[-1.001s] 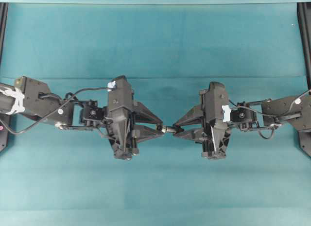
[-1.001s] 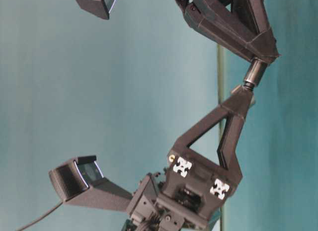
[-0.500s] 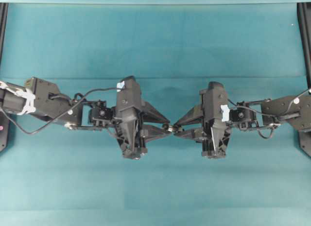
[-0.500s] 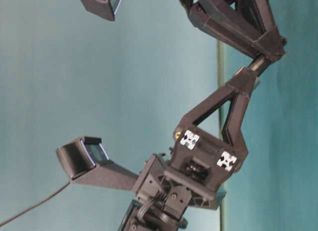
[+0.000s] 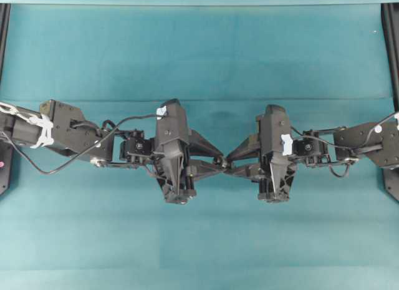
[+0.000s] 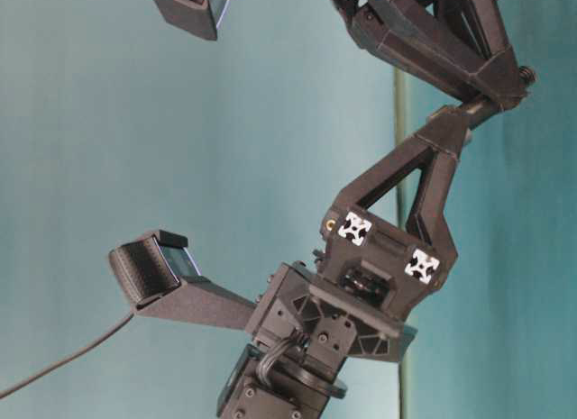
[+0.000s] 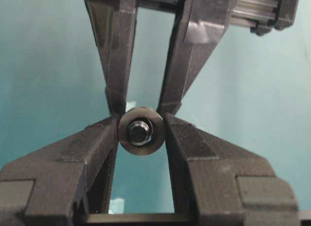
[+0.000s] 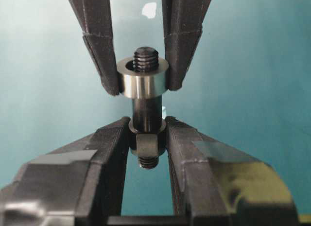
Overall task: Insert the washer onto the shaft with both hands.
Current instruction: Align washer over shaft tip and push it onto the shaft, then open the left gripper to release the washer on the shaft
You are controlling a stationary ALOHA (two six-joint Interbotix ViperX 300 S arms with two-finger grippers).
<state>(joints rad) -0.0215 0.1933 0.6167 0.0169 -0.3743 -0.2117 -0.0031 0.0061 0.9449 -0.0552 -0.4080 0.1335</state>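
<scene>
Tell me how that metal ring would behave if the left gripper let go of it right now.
The ring looks like solid metal, so probably heavy for its size and rigid. The pin's threaded tip already pokes through its hole, so it would likely hang on the pin rather than fall. Its smooth, shiny wall between the left gripper's fingers suggests it could slide along the pin if tilted.

Teal table (image 5: 199, 53) bare around arms; grippers tip-to-tip.

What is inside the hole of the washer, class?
The shaft passes through the washer; its threaded tip pokes out beyond the ring. The stretch of shaft within the ring is hidden by the ring's wall.
</scene>
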